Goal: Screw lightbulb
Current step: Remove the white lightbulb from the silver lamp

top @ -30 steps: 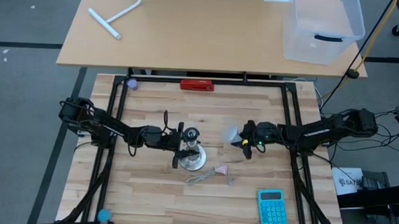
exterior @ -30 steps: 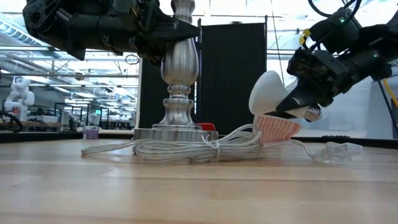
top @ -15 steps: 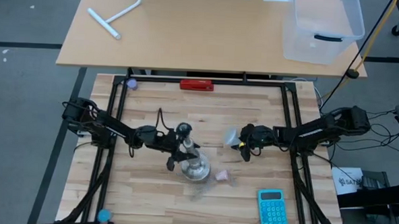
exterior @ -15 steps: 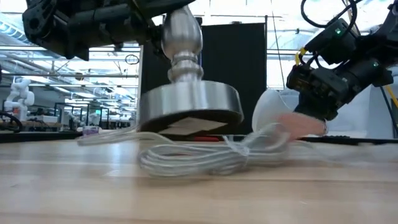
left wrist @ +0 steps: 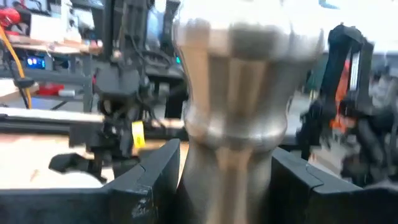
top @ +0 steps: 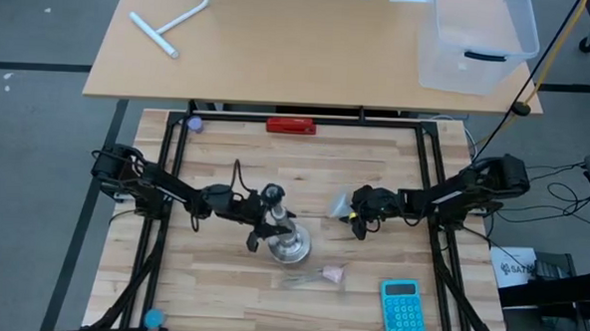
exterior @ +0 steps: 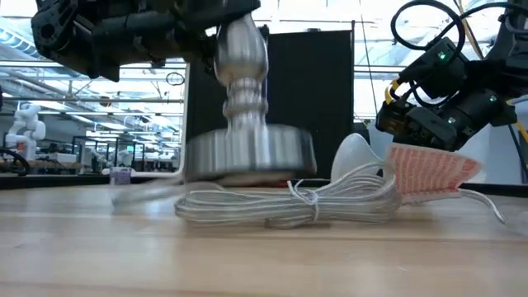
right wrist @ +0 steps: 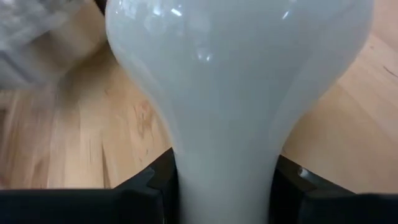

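Note:
The white lightbulb is in my right gripper, just right of the table's middle, its domed head toward the table's left. Its screw base is hidden. My left gripper is shut on the upright stand with the round silver foot and black top. The stand's clear cord lies coiled on the table in front. A clear-pink piece lies near the cord. My left gripper pinches the stand's silver stem between its two fingers, high on the stem. The fingers come level from the table's left and lie across the stem. The stand stays about upright, its foot a little above the table. My right gripper pinches the bulb's narrow neck between its two fingers. The fingers slant down from the table's right, along the bulb. The head sticks out past the fingertips, low over the table; the cord hides whether it touches.
A blue calculator lies at the near right. A red bar lies at the far edge, and a small purple thing lies at the far left. A black frame borders the table.
My left gripper has lifted the stand off the table, tipped it and brought it back near upright, the foot shifting toward the near edge. The cord and the pink piece were dragged toward the near edge. My right gripper has gone a little left and down with the bulb.

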Action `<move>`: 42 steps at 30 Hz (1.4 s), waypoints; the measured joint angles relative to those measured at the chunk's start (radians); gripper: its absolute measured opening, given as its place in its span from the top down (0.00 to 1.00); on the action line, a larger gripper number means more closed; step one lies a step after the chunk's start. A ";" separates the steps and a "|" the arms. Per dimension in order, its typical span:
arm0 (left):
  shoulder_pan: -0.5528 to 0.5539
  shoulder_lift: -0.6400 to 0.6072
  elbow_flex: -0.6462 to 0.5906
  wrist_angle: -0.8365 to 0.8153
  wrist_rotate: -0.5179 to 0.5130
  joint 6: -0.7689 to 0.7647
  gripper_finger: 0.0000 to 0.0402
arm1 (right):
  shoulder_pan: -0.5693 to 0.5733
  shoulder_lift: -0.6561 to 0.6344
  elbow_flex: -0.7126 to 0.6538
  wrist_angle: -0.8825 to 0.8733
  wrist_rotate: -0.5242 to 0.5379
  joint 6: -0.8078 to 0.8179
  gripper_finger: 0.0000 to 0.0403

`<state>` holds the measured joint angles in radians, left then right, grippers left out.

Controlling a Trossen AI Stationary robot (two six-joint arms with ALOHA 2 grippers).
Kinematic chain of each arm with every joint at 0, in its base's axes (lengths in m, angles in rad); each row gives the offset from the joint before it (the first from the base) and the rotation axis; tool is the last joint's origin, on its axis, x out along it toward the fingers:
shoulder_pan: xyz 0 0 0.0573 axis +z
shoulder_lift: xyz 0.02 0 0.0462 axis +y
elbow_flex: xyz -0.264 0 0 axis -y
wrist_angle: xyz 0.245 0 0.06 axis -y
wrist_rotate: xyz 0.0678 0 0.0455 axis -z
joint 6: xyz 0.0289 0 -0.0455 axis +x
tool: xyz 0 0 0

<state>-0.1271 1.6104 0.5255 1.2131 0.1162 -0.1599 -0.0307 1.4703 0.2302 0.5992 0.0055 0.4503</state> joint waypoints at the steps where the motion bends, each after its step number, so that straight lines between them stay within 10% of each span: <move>1: 0.000 0.000 0.000 -0.024 0.000 0.019 0.53 | 0.000 0.010 0.000 0.016 0.000 0.000 0.63; 42: -0.061 0.001 0.031 -0.188 -0.171 0.142 0.33 | 0.000 0.037 0.001 0.063 -0.007 0.005 0.59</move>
<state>-0.1885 1.6112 0.5560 1.0248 -0.0544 -0.0178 -0.0307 1.5078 0.2314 0.6624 -0.0017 0.4552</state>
